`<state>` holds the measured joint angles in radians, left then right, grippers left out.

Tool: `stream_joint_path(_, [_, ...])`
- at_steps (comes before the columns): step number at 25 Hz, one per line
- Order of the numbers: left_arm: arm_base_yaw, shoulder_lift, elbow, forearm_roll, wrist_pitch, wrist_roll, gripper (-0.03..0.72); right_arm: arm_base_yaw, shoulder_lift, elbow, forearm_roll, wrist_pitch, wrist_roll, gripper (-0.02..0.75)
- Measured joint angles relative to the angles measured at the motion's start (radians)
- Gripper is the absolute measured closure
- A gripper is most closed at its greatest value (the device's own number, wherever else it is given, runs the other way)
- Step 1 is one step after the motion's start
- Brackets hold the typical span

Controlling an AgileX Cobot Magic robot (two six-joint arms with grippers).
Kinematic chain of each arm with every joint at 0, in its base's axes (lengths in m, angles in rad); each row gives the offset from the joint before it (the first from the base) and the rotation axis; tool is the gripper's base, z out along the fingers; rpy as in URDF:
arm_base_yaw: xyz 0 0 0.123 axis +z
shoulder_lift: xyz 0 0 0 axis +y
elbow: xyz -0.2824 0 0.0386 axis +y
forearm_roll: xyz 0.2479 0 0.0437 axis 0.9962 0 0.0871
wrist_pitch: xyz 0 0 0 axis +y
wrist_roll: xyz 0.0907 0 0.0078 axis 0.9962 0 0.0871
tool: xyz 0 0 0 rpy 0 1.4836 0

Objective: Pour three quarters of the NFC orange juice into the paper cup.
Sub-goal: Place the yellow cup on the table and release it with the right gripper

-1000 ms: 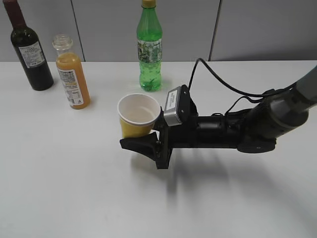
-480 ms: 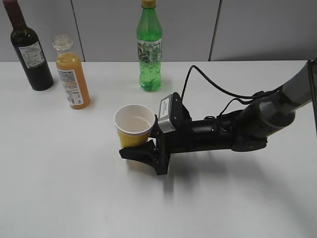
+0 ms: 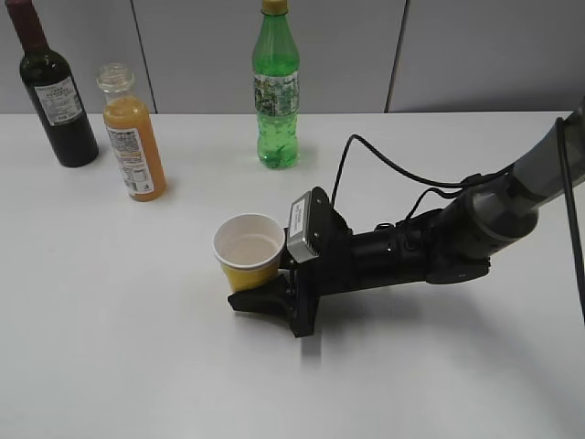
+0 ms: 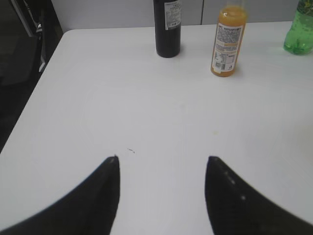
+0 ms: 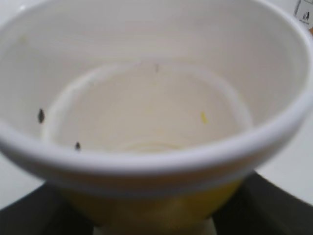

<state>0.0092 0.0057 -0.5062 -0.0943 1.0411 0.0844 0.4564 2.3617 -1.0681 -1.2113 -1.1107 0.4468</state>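
Note:
The paper cup is yellow with a white inside and stands upright near the table's middle, empty. My right gripper is shut on the paper cup, its black fingers on either side of the lower wall. The cup fills the right wrist view. The NFC orange juice is a small capless bottle of orange liquid at the back left, and also shows in the left wrist view. My left gripper is open and empty above bare table, far from the bottle.
A dark wine bottle stands left of the juice, seen also in the left wrist view. A tall green soda bottle stands at the back centre. A black cable trails behind the right arm. The table's left edge shows.
My right gripper has lowered the cup down to the table surface. The bottles have not moved.

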Motion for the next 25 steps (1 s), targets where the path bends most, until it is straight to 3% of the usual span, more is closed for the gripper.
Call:
stream_joint_path(12, [0.000, 0.000, 0.000, 0.000, 0.000, 0.000, 0.263, 0.000, 0.001, -0.011, -0.061, 0.060, 0.003, 0.291])
stream_joint_path(19, [0.000, 0.000, 0.000, 0.000, 0.000, 0.000, 0.263, 0.000, 0.001, -0.011, -0.064, 0.067, 0.010, 0.148])
stream_joint_path(25, [0.000, 0.000, 0.000, 0.000, 0.000, 0.000, 0.263, -0.001, 0.001, -0.012, -0.094, 0.066, 0.025, 0.131])
